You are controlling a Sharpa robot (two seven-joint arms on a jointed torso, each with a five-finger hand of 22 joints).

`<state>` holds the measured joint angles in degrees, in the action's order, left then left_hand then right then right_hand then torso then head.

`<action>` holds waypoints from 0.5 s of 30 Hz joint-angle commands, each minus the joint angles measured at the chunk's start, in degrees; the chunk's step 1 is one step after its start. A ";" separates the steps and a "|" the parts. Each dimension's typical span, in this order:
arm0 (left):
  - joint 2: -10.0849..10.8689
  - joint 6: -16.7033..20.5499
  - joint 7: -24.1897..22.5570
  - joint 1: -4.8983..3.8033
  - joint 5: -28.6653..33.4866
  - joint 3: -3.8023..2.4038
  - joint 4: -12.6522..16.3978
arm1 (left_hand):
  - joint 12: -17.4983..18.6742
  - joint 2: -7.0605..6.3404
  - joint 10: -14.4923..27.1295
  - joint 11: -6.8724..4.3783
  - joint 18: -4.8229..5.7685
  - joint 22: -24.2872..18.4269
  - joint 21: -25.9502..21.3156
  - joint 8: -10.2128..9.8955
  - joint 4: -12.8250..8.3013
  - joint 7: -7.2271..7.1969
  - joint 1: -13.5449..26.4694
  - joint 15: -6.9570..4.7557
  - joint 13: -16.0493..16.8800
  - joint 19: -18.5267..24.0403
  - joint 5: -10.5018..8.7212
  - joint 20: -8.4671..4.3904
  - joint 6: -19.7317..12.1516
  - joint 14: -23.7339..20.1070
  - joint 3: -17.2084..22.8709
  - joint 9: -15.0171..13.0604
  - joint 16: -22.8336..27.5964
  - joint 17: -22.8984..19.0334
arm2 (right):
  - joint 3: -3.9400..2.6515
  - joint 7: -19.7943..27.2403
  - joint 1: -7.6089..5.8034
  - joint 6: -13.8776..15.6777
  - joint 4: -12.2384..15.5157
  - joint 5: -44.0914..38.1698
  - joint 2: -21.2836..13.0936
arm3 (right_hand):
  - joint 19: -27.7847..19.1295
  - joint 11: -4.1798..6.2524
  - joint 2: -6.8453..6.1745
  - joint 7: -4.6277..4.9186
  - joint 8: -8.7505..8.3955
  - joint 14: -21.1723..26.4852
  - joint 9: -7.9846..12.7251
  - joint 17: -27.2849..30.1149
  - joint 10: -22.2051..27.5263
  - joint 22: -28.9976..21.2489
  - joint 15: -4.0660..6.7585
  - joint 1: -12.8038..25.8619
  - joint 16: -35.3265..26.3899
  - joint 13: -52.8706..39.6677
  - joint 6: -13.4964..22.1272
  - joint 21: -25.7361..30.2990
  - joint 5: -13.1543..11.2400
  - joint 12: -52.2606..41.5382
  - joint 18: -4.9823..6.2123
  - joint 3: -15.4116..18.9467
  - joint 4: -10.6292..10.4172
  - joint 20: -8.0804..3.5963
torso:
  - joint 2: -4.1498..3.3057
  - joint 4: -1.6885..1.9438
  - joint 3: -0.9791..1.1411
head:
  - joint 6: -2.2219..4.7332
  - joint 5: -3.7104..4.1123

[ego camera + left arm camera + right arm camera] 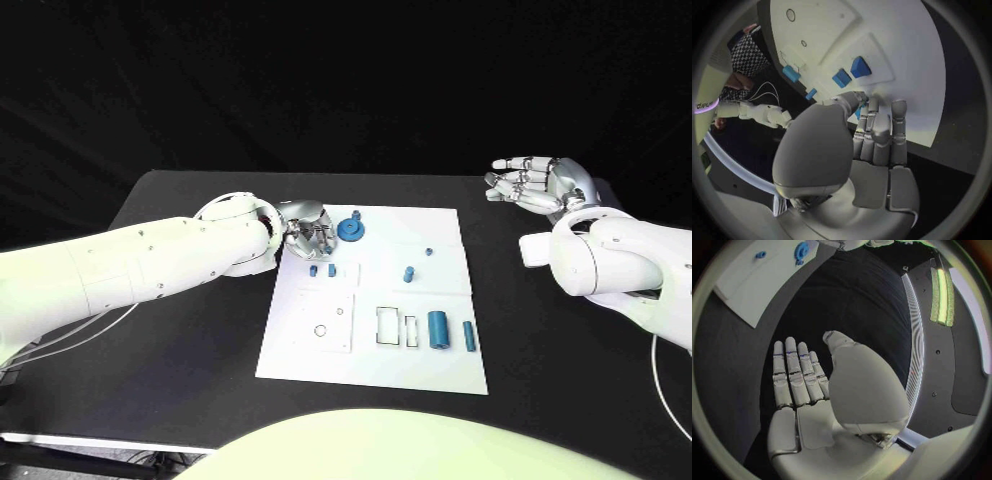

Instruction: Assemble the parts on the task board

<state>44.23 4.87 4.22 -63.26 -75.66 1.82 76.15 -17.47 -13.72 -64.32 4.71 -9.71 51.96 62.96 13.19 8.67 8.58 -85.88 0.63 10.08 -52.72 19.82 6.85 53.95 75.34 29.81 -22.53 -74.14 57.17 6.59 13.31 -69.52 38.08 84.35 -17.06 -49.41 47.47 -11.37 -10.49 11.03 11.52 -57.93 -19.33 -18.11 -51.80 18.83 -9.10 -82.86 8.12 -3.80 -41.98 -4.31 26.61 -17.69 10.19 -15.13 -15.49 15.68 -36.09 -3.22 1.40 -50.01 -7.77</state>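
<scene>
Left hand (299, 228) is at the far left corner of the task board (433, 370), fingers curled down over the board's edge. The head view and the left wrist view do not settle whether anything is between the fingers; grip state cannot be told. Just beside it on the board stands a round blue gear (352, 229), apparently touching or nearly touching the fingertips.

Moving right along the board: two small blue blocks (322, 270) lie near the left edge, behind a raised white panel (329, 320) with round holes. Toward the middle lie a small blue peg (410, 274) and, further back, a tiny blue stud (430, 251). Near the right edge, beside rectangular slots (389, 325), lie a blue cylinder (438, 330) and a thinner blue pin (469, 335).

Right hand (537, 183) is raised off the table, well apart from the board's far right corner, fingers spread, holding nothing.

Assessment: the parts look like small, rigid, light plastic pieces, likely smooth and prone to rolling or skidding on the board. The gear is best pinched across its rim; the cylinder and pin across their middles.
</scene>
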 commanded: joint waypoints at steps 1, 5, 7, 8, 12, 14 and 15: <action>0.01 0.24 -0.51 0.01 0.44 -0.02 0.01 | 0.55 -0.11 -0.49 -0.21 0.09 -0.05 0.05 -0.61 -0.26 -0.03 0.71 0.15 0.12 0.27 -0.32 0.02 -0.72 -0.17 -0.02 0.19 -0.21 -0.11 | -0.03 0.61 0.06 -0.76 0.01 -0.21 -0.01 | 0.21 -0.45 -0.14 4.65 0.33 -0.52 0.07 0.07 0.10 -0.05 0.08 0.27 -0.37 0.09 0.31 0.20 0.19 -0.22 0.28 -0.23 0.02 0.01 | -0.02 -0.01 0.01 | 0.01 -0.04; 0.05 0.59 -0.76 0.03 0.71 -0.02 0.08 | 0.77 -0.26 -0.55 -0.22 0.08 -0.11 -0.03 -0.96 -0.22 -0.06 0.90 0.14 0.16 0.32 -0.31 0.03 -1.11 -0.26 -0.02 0.33 -0.18 -0.33 | -0.03 0.61 0.10 -0.76 -0.01 -0.21 -0.02 | 0.21 -0.45 -0.14 4.65 0.33 -0.52 0.07 0.07 0.10 -0.05 0.08 0.27 -0.37 0.09 0.31 0.20 0.19 -0.22 0.28 -0.23 0.02 0.01 | -0.02 -0.03 0.02 | 0.01 -0.09; 0.08 0.65 -0.84 0.04 0.79 -0.03 0.12 | 0.77 -0.26 -0.55 -0.22 0.08 -0.11 -0.03 -0.96 -0.22 -0.06 0.90 0.14 0.16 0.32 -0.31 0.03 -1.11 -0.26 -0.02 0.33 -0.18 -0.33 | -0.03 0.61 0.11 -0.76 -0.02 -0.21 -0.02 | 0.21 -0.45 -0.14 4.65 0.33 -0.52 0.07 0.07 0.10 -0.05 0.08 0.27 -0.37 0.09 0.31 0.20 0.19 -0.22 0.28 -0.23 0.02 0.01 | 0.00 -0.05 0.02 | 0.01 -0.07; 0.09 0.67 -0.85 0.04 0.82 -0.03 0.13 | 0.77 -0.26 -0.55 -0.22 0.08 -0.11 -0.03 -0.96 -0.22 -0.06 0.90 0.14 0.16 0.32 -0.31 0.03 -1.11 -0.26 -0.02 0.33 -0.18 -0.33 | -0.03 0.61 0.12 -0.76 -0.02 -0.21 -0.02 | 0.21 -0.45 -0.14 4.65 0.33 -0.52 0.07 0.07 0.10 -0.05 0.08 0.27 -0.37 0.09 0.31 0.20 0.19 -0.22 0.28 -0.23 0.02 0.01 | 0.01 -0.05 0.01 | 0.01 -0.06; 0.17 0.73 -0.87 0.06 0.94 -0.03 0.17 | 0.98 -0.45 -0.63 -0.23 0.09 -0.11 -0.09 -1.26 -0.15 -0.09 1.15 0.15 0.20 0.32 -0.30 0.05 -1.42 -0.36 -0.07 0.45 -0.16 -0.54 | -0.03 0.59 0.14 -0.77 -0.03 -0.21 -0.05 | 0.21 -0.45 -0.14 4.65 0.33 -0.52 0.07 0.07 0.10 -0.05 0.08 0.27 -0.37 0.09 0.31 0.20 0.19 -0.22 0.28 -0.23 0.02 0.01 | -0.01 -0.05 0.03 | 0.01 -0.10; 0.25 0.72 -0.81 0.07 0.96 -0.03 0.17 | 1.06 -0.51 -0.66 -0.24 0.06 -0.20 -0.17 -1.39 -0.16 -0.11 1.19 0.14 0.22 0.40 -0.29 0.05 -1.58 -0.40 -0.07 0.50 -0.14 -0.63 | -0.03 0.54 0.15 -0.80 -0.05 -0.21 -0.06 | 0.21 -0.45 -0.14 4.65 0.33 -0.52 0.07 0.07 0.10 -0.05 0.08 0.27 -0.37 0.09 0.31 0.20 0.19 -0.22 0.28 -0.23 0.02 0.01 | -0.02 -0.04 0.05 | 0.01 -0.10; 0.30 0.67 -0.75 0.08 0.97 -0.03 0.14 | 1.12 -0.55 -0.67 -0.24 0.07 -0.17 -0.16 -1.49 -0.17 -0.12 1.21 0.14 0.23 0.36 -0.28 0.06 -1.70 -0.42 -0.06 0.53 -0.14 -0.67 | -0.03 0.49 0.16 -0.85 -0.06 -0.22 -0.07 | 0.21 -0.45 -0.14 4.65 0.33 -0.52 0.07 0.07 0.10 -0.05 0.08 0.27 -0.37 0.09 0.31 0.20 0.19 -0.22 0.28 -0.23 0.02 0.01 | -0.01 -0.04 0.04 | 0.01 -0.09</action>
<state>44.49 5.20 4.03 -63.21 -75.16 1.81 76.20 -16.50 -14.24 -64.53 4.50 -9.71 51.81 62.96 11.99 8.68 8.46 -85.37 0.63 10.23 -52.72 19.82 6.85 52.64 75.34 29.81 -22.03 -74.14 56.52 6.59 13.31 -69.40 38.05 84.30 -17.06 -49.45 47.47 -11.37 -10.49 11.03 11.52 -57.93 -19.33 -18.11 -51.80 18.83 -9.09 -82.86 8.12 -3.80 -41.98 -4.31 26.61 -17.69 10.19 -15.13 -15.49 15.68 -36.10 -3.26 1.43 -50.01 -7.86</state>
